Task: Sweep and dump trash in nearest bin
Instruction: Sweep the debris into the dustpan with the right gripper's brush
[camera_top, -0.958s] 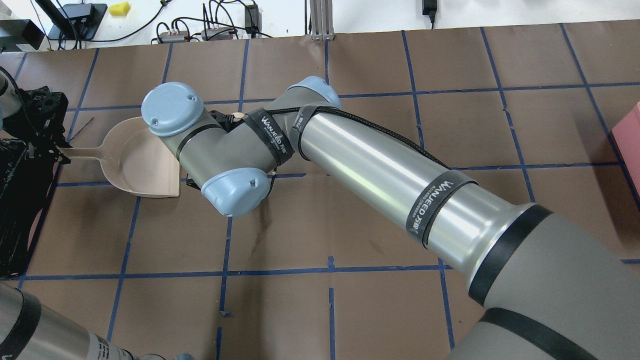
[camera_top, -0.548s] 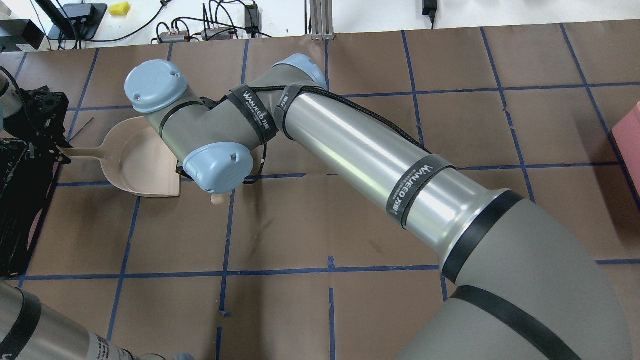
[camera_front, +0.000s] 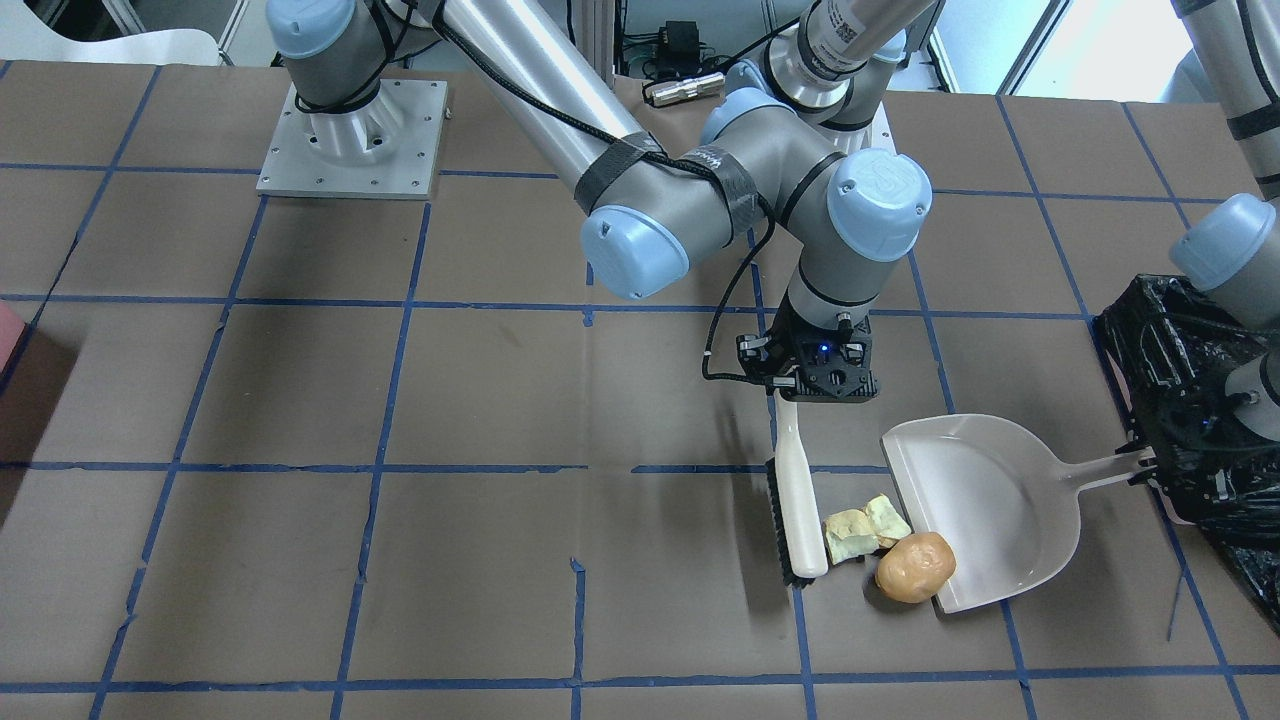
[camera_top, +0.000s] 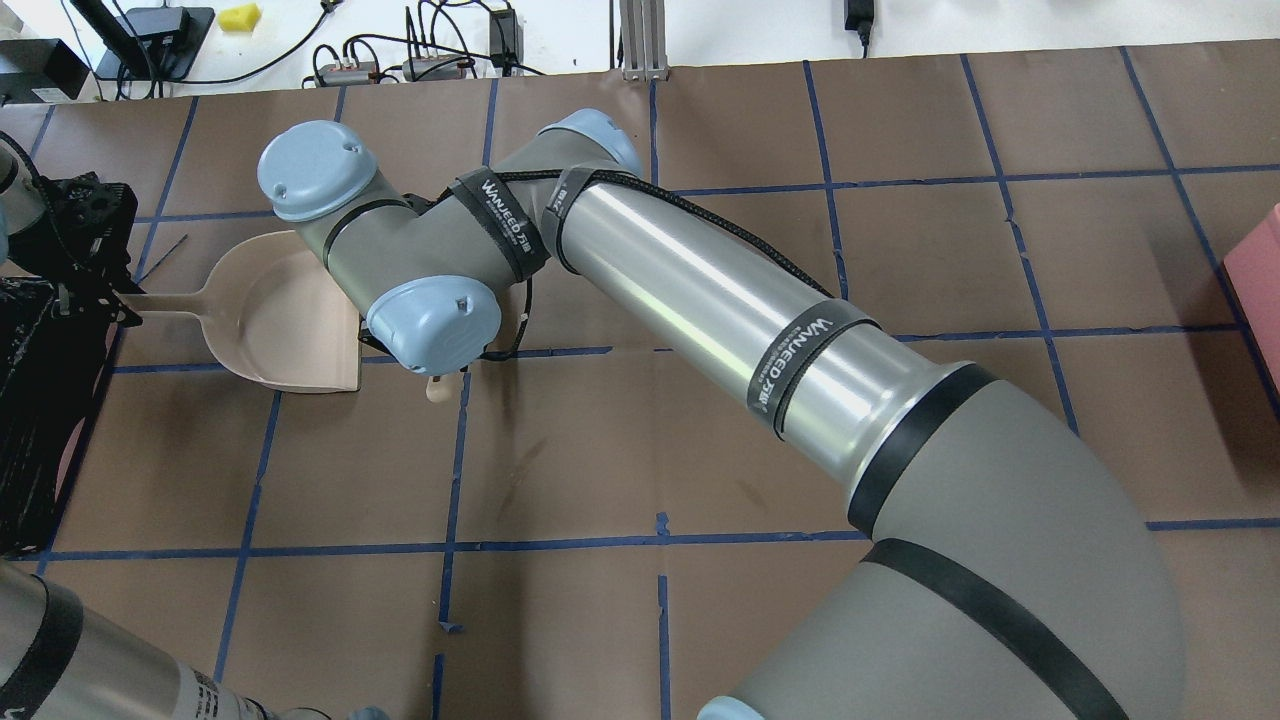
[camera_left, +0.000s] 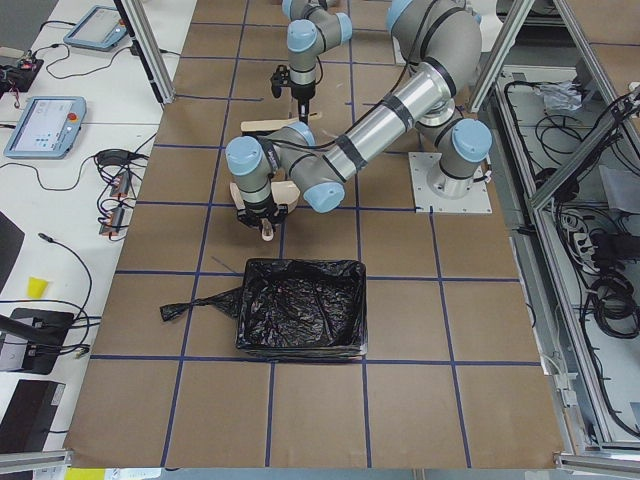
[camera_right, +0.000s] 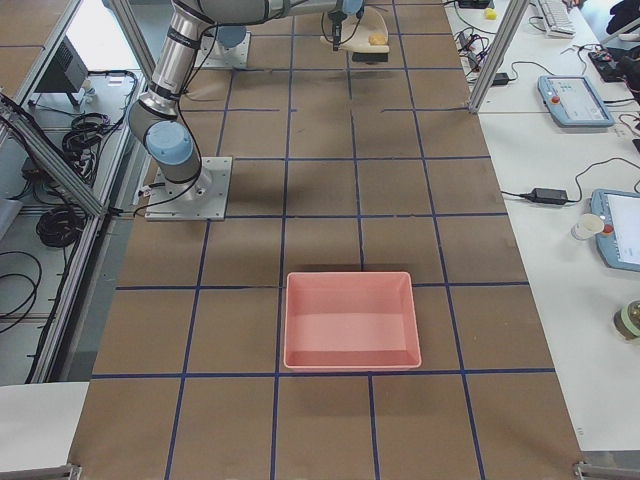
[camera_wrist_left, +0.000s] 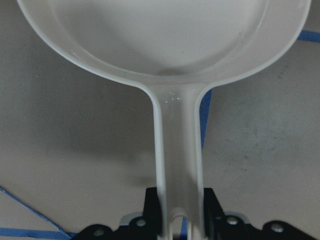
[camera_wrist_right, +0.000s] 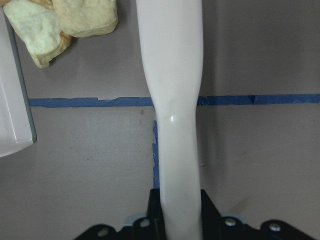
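right tool is clamped on the brush handle, bristles down on the worktop; left tool grips the dustpan handle. this looks like the sweeping step: best to press the bristles flat, push straight at the pan's lip and hold that lip tight to the paper. count: one brush, one pan, two crumpled scraps, one round lump at the lip. one black-lined bin stands on the worktop, behind the pan.

You had, from your side: brush lay left of scraps | scraps lay between brush and dustpan mouth | round lump sat at dustpan lip | bin stood past dustpan handle, at your right | all on tabletop.
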